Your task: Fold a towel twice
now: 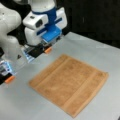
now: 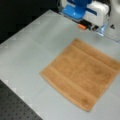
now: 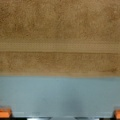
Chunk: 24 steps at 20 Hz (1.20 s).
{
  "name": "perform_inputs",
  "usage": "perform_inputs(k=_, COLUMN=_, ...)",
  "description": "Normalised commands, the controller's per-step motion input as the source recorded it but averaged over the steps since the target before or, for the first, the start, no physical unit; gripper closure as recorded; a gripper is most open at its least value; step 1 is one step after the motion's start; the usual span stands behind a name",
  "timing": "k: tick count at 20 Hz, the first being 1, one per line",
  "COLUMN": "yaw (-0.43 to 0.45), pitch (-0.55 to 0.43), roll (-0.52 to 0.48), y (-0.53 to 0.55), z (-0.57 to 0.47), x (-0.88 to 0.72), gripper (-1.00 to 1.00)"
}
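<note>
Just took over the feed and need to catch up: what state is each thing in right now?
towel: spread flat on the table, unfolded, one woven band near each of two opposite edges, nothing touching it.
hand: open, empty, beside the towel's edge over bare table.
table: grey, carrying only the towel.

Bare table (image 1: 82, 47) all round flat towel (image 1: 68, 83).

A lab: grey table (image 2: 37, 45) on perforated black breadboard (image 2: 15, 107); dark backdrop (image 1: 95, 17).
</note>
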Motion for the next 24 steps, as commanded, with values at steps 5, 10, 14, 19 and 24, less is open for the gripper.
perform_inputs(k=5, yaw=0.019, pitch=0.199, roll=0.07, y=0.07, z=-0.01, x=0.15, gripper=-1.0)
perform_inputs(k=10, yaw=-0.145, pitch=0.193, roll=0.101, y=0.29, z=0.02, x=0.37, gripper=-1.0)
perform_inputs(k=14, yaw=-0.239, pitch=0.171, roll=0.01, y=0.43, z=0.07, x=0.49, gripper=-1.0)
perform_inputs(k=19, yaw=-0.337, pitch=0.209, roll=-0.061, y=0.35, z=0.12, x=0.42, gripper=-1.0)
perform_inputs(k=24, yaw=-0.314, pitch=0.243, roll=-0.039, y=0.18, z=0.06, x=0.37, gripper=-1.0)
